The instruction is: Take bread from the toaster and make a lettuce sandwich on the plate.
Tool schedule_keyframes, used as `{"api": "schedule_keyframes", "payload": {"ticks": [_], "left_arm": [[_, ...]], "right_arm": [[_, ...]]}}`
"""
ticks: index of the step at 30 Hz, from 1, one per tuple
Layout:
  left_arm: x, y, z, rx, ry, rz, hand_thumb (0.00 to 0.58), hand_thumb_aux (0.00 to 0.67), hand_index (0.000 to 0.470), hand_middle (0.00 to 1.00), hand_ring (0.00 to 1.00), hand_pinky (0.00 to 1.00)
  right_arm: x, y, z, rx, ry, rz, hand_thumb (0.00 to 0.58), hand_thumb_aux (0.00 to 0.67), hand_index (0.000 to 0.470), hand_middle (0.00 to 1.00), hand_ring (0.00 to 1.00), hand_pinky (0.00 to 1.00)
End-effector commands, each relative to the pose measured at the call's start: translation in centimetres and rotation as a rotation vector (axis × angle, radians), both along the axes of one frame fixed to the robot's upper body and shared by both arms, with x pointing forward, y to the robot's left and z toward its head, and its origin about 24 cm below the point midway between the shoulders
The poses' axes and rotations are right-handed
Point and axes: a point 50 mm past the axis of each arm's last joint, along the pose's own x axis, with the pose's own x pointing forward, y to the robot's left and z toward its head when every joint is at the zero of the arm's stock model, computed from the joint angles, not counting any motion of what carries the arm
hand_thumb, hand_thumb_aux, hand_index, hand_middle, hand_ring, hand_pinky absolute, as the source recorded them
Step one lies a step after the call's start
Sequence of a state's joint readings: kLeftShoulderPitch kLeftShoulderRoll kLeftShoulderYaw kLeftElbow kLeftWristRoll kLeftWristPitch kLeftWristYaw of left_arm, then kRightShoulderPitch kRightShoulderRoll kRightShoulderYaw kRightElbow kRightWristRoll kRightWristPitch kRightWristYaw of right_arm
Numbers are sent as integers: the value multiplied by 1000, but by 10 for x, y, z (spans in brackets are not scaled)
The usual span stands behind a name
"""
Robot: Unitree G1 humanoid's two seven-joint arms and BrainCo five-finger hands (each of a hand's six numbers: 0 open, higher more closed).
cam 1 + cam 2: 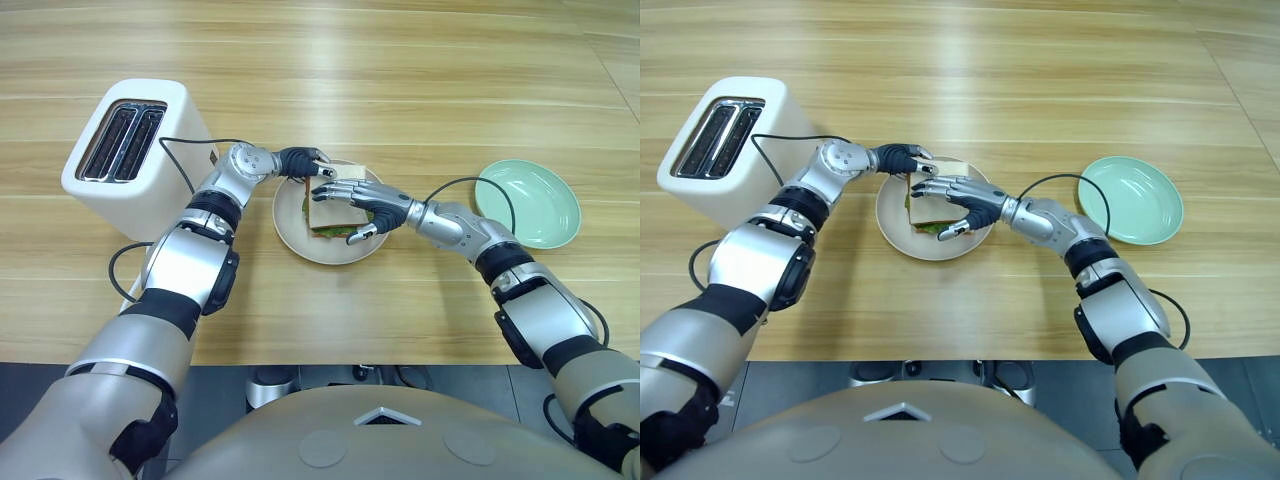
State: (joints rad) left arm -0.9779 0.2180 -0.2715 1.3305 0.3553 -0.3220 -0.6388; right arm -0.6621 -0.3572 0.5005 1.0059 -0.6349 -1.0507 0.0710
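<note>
A beige plate (296, 240) lies at the table's middle, bearing a sandwich: a pale bread slice (330, 208) on top with green lettuce (333, 235) peeking out at its near edge. My right hand (375, 200) lies over the sandwich from the right, fingers reaching across the top slice to its left edge and thumb at its near edge. My left hand (300, 160) sits at the plate's far-left rim, fingers curled, tips touching the bread's far corner. The white toaster (130, 150) stands to the left, and its two slots look dark.
A light green plate (527, 200) sits bare at the right. A black cable (190, 145) loops from my left wrist to my left forearm. Open wooden tabletop stretches behind the plates and along the near edge.
</note>
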Motion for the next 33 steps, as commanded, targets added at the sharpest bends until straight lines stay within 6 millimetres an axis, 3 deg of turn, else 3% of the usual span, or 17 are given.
{"api": "schedule_keyframes", "payload": {"ticks": [1,7,12,17,24,29,32,33], "left_arm": [[4,-15,13,47,-140,-72,0,0,0,1000,1000,1000],[21,-5,54,241,-535,-93,0,0,0,1000,1000,1000],[33,7,110,405,-1003,-57,0,0,0,1000,1000,1000],[26,17,150,469,-1407,57,0,0,0,1000,1000,1000],[-4,23,156,331,-1482,134,0,0,0,1000,1000,1000],[-26,39,161,191,-1469,224,0,0,0,1000,1000,1000],[-41,47,151,42,-1367,281,0,0,0,1000,1000,1000],[-46,49,147,0,-1337,294,49,29,20,1000,1000,1000]], "right_arm": [[-6,-7,-21,-115,98,-12,0,0,0,0,0,0],[-6,-10,-19,-94,99,-21,0,0,0,0,0,0],[-5,-14,-16,-74,92,-34,0,0,0,0,0,0],[-6,-15,-16,-68,92,-38,0,0,0,0,0,0],[-3,-15,-12,-52,62,-51,0,0,0,0,0,0],[8,-15,17,130,-53,-107,0,0,0,0,0,0],[12,-19,37,276,-102,-140,0,0,0,0,0,0],[13,-20,44,330,-113,-150,0,0,0,0,0,0]]}}
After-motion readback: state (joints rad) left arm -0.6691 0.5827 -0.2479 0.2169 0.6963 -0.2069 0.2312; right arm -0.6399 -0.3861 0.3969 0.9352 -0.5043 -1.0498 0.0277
